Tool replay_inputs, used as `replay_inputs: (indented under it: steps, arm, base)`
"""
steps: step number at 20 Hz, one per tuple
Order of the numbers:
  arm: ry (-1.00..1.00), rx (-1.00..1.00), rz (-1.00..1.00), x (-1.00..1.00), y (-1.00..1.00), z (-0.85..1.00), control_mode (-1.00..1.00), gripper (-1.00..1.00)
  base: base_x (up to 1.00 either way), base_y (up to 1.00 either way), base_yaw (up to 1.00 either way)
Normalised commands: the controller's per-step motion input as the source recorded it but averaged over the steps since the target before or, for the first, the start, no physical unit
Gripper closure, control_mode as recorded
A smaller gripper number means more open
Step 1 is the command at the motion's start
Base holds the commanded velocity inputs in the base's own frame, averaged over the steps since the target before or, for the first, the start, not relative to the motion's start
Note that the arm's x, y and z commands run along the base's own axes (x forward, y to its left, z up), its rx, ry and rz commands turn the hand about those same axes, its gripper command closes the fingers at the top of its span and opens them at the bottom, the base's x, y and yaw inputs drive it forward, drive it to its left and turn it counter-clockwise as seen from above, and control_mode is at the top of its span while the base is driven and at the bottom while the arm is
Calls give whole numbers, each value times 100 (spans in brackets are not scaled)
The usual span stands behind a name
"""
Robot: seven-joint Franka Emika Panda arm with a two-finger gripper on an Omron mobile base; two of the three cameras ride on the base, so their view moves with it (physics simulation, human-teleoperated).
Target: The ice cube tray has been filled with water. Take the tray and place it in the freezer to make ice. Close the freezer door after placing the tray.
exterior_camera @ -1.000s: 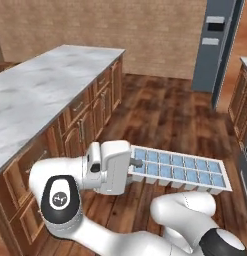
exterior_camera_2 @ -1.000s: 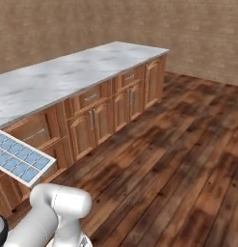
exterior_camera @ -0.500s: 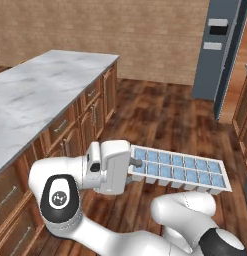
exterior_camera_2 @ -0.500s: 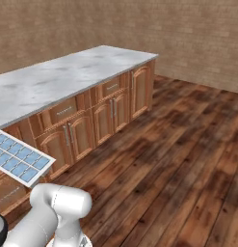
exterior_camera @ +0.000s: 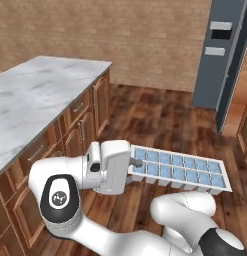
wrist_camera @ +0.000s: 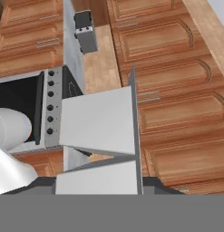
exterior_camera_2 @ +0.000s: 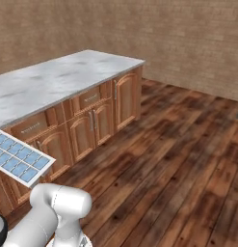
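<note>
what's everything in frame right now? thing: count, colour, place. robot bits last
ice cube tray: 1, white, level in the air above the floor, one end clamped in the hand
water: pale blue squares, one per tray cell
freezer: 1, dark blue-grey, far end of the room on the right, against the brick wall
counter: 1, grey marble top over brown wooden cabinets, left of the arm
floor: dark brown wood planks, across the room
brick wall: brown, behind counter and freezer
toaster: 1, grey, on a grey worktop in the hand view
oven: 1, grey with dark knobs, in the hand view
hand: 1, white, shut on the tray's end
</note>
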Motion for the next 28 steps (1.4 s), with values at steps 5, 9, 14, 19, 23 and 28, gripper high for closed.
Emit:
replay_inputs:
  steps: [5, 9, 14, 19, 23, 28]
  arm:
    - [0, 0, 0, 0, 0, 0, 100, 100]
    - [0, 0, 0, 0, 0, 0, 100, 100]
    - [0, 0, 0, 0, 0, 0, 100, 100]
    - [0, 0, 0, 0, 0, 0, 100, 100]
    - [0, 0, 0, 0, 0, 0, 100, 100]
    - [0, 0, 0, 0, 0, 0, 100, 100]
  base:
    - [100, -18, -1]
    - [100, -19, -1]
    - [100, -14, -5]
    - [100, -2, -13]
    - [100, -1, -16]
    - [100, -2, -22]
